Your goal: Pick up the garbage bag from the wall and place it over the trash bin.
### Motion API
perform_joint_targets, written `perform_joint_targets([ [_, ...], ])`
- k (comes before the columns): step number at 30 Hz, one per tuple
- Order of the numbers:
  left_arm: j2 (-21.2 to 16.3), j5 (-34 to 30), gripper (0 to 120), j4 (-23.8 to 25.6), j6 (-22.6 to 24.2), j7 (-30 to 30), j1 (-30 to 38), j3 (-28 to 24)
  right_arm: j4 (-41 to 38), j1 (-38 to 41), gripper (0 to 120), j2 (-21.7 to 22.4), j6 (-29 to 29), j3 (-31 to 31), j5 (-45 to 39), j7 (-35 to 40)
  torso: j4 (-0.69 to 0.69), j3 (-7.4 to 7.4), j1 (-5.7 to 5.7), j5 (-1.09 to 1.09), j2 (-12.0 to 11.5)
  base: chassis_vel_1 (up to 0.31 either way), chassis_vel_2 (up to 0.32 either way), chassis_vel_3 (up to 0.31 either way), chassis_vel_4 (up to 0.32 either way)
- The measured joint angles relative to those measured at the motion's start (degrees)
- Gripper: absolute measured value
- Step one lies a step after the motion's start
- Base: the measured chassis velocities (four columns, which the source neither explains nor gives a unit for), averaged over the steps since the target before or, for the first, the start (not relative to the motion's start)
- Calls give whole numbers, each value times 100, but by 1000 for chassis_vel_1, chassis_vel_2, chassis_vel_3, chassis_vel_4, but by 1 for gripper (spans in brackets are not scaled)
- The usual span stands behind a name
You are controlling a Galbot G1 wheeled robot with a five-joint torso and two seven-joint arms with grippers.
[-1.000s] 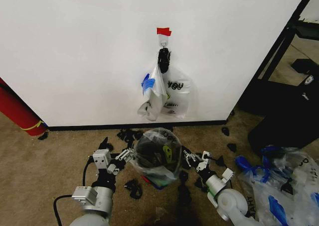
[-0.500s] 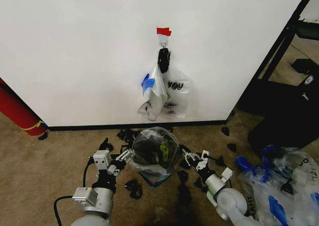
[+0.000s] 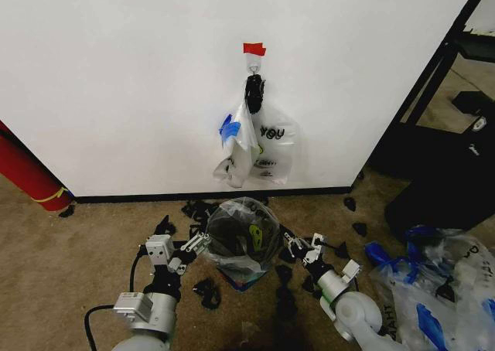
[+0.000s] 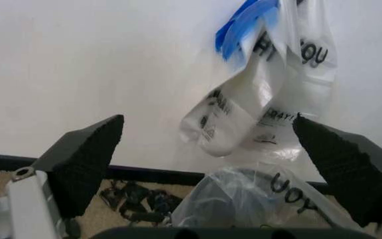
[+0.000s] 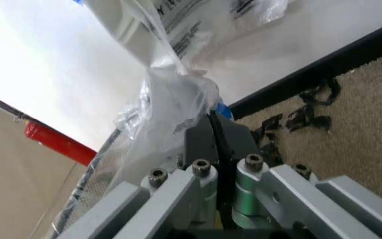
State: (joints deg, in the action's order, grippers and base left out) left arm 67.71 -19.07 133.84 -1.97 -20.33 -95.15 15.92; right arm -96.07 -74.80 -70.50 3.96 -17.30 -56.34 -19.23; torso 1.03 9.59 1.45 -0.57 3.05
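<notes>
The garbage bag [image 3: 246, 226], translucent with a small yellow mark, lies draped over the black trash bin [image 3: 230, 244] on the carpet below the wall [image 3: 116, 80]. My left gripper [image 3: 196, 243] sits at the bag's left side, open, its pads [image 4: 85, 159] spread wide with the bag [image 4: 264, 189] and bin [image 4: 224, 196] between and beyond them. At the bag's right side my right gripper [image 3: 295, 246] is shut, pinching a fold of the bag [image 5: 171, 109] in the right wrist view [image 5: 212, 127].
Two more bags hang from the hook [image 3: 254, 70] under red tape [image 3: 254, 49]: one with blue patches [image 3: 232, 146], one lettered "YOU" [image 3: 275, 146]. A red cylinder [image 3: 27, 173] stands left, a black frame [image 3: 433, 80] and a heap of plastic bags [image 3: 437, 285] right. Black scraps [image 3: 205, 293] litter the carpet.
The bag over the bin has kept about the same width and rounded shape between the grippers. Both grippers have shifted slightly.
</notes>
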Motion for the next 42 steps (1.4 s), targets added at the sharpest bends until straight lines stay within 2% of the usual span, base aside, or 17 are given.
perform_joint_targets([
  [8,26,62,100,-34,-28,0,-18,-80,176,-112,0,-39,-49,-102,161,192,1,0,0,0,0,0,0,0,0],
  [25,30,82,100,-16,-35,0,-51,-67,578,212,0,-206,-44,203,876,459,0,0,0,0,0,0,0,0,0],
  [27,34,100,100,-14,-39,0,-71,-72,598,223,8,-209,-43,224,958,499,0,0,0,0,0,0,0,0,0],
  [28,34,100,100,-14,-39,0,-71,-72,598,223,8,-209,-43,224,958,499,0,0,0,0,0,0,0,0,0],
  [30,44,123,100,2,-44,-1,-93,-100,520,161,21,-187,-98,190,961,509,0,0,0,0,0,0,0,0,0],
  [34,40,127,100,8,-45,-2,-91,-109,331,32,33,-100,-180,82,978,491,0,0,0,0,0,0,0,0,0],
  [39,19,131,100,-8,-46,-17,-26,-86,-304,-376,54,18,-489,-197,1434,463,1,0,0,0,0,0,0,0,0],
  [40,19,131,100,-8,-46,-17,-26,-86,-304,-376,54,18,-489,-197,1434,463,1,0,0,0,0,0,0,0,0],
  [42,55,463,100,-244,-313,-40,58,53,-757,-655,65,-169,-1051,-507,2067,957,0,0,0,1,0,0,0,0,0],
])
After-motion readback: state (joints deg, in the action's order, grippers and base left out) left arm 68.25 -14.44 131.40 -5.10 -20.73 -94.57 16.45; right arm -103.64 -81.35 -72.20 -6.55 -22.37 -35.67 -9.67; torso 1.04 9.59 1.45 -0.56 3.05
